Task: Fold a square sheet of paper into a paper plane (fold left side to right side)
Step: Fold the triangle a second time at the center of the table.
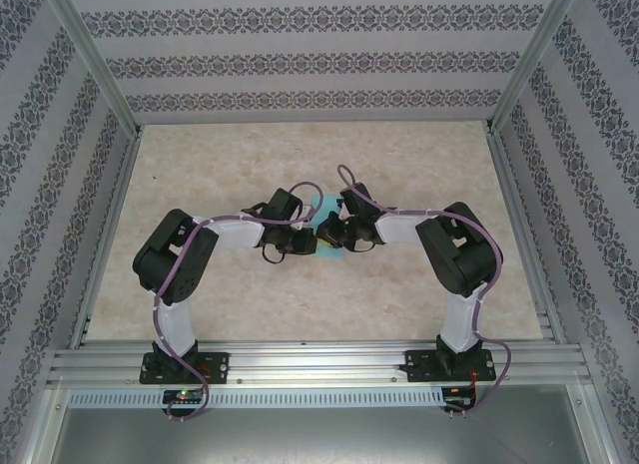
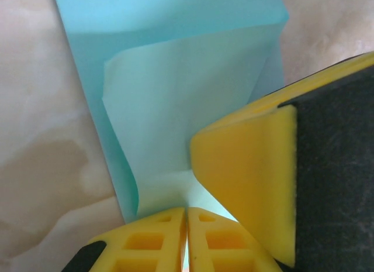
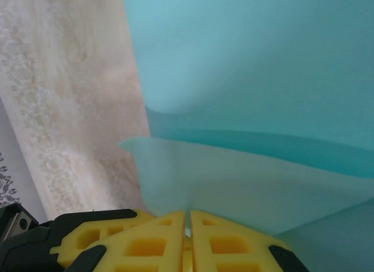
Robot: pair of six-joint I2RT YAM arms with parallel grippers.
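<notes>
From above, the square sheet of paper (image 1: pixel 323 205) is glimpsed at the middle of the table (image 1: pixel 300 145), between both wrists. Close up, the left gripper (image 2: pixel 186 212) is seen pressed together on its lifted, curled edge, and the right gripper (image 3: pixel 188 214) is likewise clamped on it.

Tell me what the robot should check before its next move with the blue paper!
1. Left gripper pinching the paper: ok, shut on its edge.
2. Right gripper pinching the paper: ok, shut on a lifted flap.
3. Paper free of tears: ok where it shows.
4. Paper edges lined up for the fold: cannot tell, mostly hidden from above.
5. Space between the two grippers: cannot tell; they sit very close, and it is unclear whether they touch.
</notes>
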